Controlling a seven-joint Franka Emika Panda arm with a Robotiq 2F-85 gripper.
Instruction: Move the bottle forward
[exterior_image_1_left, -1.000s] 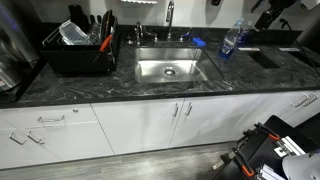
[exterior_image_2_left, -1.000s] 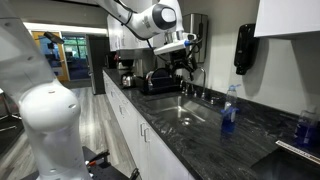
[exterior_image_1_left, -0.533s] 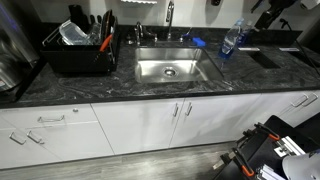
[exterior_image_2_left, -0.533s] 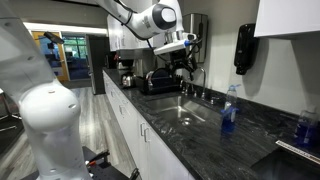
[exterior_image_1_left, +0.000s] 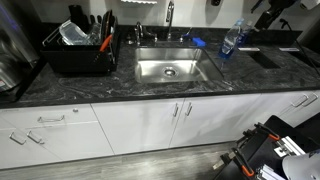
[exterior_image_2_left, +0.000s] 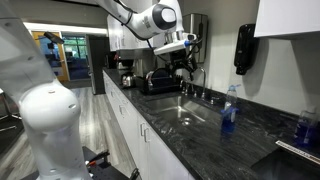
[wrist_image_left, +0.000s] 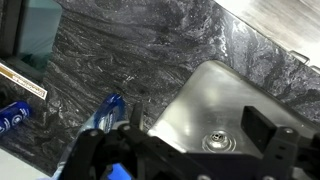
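The bottle (exterior_image_1_left: 231, 40) is small, clear and blue-tinted with a blue cap. It stands upright on the dark stone counter to the right of the sink (exterior_image_1_left: 170, 69), also seen in an exterior view (exterior_image_2_left: 228, 113). In the wrist view the bottle (wrist_image_left: 104, 113) shows from above, just left of the sink basin (wrist_image_left: 215, 95). My gripper (exterior_image_2_left: 181, 63) hangs high over the sink, well away from the bottle. In the wrist view the gripper (wrist_image_left: 198, 122) is open with nothing between its fingers, and the drain lies below.
A black dish rack (exterior_image_1_left: 80, 46) with dishes sits left of the sink. The faucet (exterior_image_1_left: 169, 14) rises behind the basin, with a small flat blue thing (exterior_image_1_left: 198, 42) beside it. A second blue bottle (exterior_image_2_left: 303, 128) stands farther along the counter. A dark rectangular recess (exterior_image_1_left: 267, 58) lies right of the bottle.
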